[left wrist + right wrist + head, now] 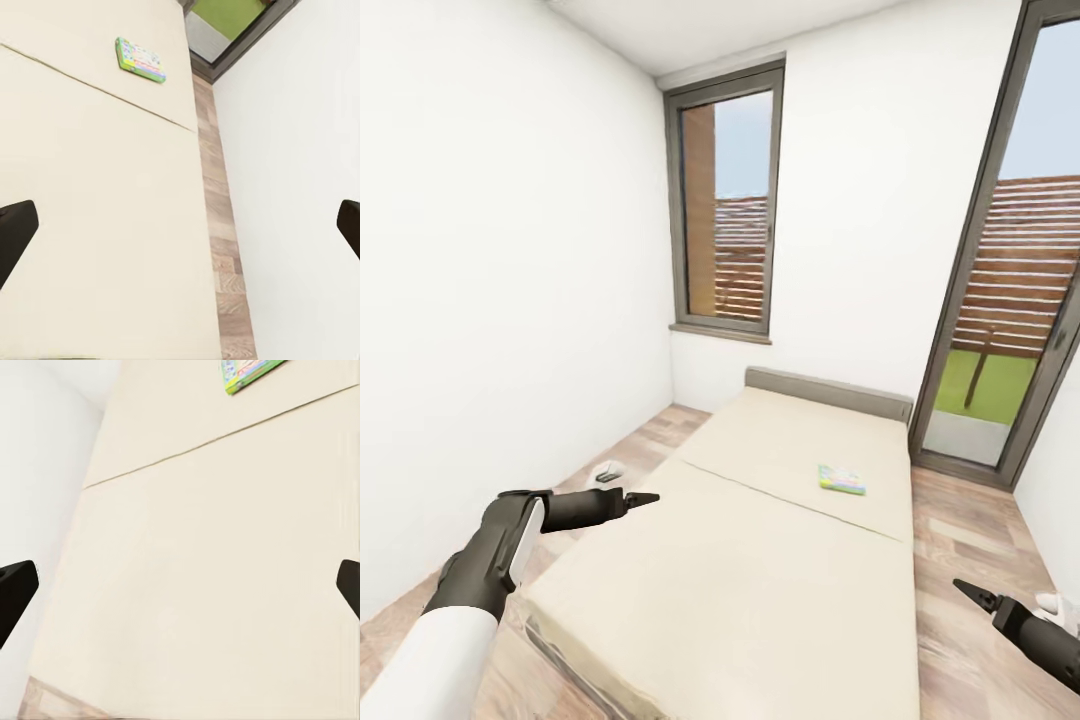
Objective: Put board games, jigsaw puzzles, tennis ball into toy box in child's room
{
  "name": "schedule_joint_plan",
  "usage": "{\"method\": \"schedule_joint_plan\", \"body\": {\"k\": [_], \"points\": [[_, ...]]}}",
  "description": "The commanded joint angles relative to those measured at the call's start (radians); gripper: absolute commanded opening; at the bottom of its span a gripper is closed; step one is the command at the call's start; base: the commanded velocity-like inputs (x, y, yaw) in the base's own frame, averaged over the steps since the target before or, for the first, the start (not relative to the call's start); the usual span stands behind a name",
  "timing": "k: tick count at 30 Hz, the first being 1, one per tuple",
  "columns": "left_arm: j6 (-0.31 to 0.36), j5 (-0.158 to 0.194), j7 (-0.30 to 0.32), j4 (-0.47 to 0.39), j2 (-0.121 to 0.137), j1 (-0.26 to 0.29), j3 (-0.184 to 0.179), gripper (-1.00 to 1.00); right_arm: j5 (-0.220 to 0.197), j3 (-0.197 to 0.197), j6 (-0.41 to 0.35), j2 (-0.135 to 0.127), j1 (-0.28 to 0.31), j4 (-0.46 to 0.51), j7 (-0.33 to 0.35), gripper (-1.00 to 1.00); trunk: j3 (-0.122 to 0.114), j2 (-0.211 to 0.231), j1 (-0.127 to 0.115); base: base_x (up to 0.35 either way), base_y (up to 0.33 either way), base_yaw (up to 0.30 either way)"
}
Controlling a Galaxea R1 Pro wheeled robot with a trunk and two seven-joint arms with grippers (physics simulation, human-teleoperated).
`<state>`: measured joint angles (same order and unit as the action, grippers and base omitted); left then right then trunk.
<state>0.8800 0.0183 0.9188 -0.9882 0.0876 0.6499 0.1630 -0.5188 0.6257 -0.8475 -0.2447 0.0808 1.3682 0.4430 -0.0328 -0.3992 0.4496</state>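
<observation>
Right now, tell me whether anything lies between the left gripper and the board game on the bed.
Nothing visible does: bare cream mattress of the bed stretches from the left gripper to the board game.

Head high; wrists nearer, sharing bed (760, 540)

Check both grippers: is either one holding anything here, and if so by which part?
Nothing is held. The left gripper and right gripper are both empty; the board game lies untouched on the bed.

bed (760, 540): cream mattress, two sections | board game (841, 480): flat on far section, well beyond both jaws
</observation>
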Motion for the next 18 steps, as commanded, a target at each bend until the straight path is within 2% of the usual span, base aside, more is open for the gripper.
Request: {"method": "schedule_joint_plan", "body": {"k": [1, 10, 18], "points": [[0.008, 0.002, 0.002, 0.0, 0.0, 0.001, 0.001, 1.0, 0.002, 0.002, -0.006, 0.0, 0.001, 0.0, 0.005, 1.0, 0.0, -0.001, 0.0, -0.021, -0.043, 0.287], [0.01, 0.002, 0.003, 0.0, 0.0, 0.001, 0.001, 1.0, 0.002, 0.002, -0.005, 0.003, 0.001, 0.0, 0.005, 1.0, 0.0, -0.001, 0.0, -0.113, -0.119, 0.287], [0.012, 0.002, 0.003, 0.0, 0.0, 0.001, 0.001, 1.0, 0.002, 0.002, -0.005, 0.004, 0.001, 0.0, 0.005, 1.0, 0.0, -0.001, 0.0, -0.106, -0.036, 0.234]]}}
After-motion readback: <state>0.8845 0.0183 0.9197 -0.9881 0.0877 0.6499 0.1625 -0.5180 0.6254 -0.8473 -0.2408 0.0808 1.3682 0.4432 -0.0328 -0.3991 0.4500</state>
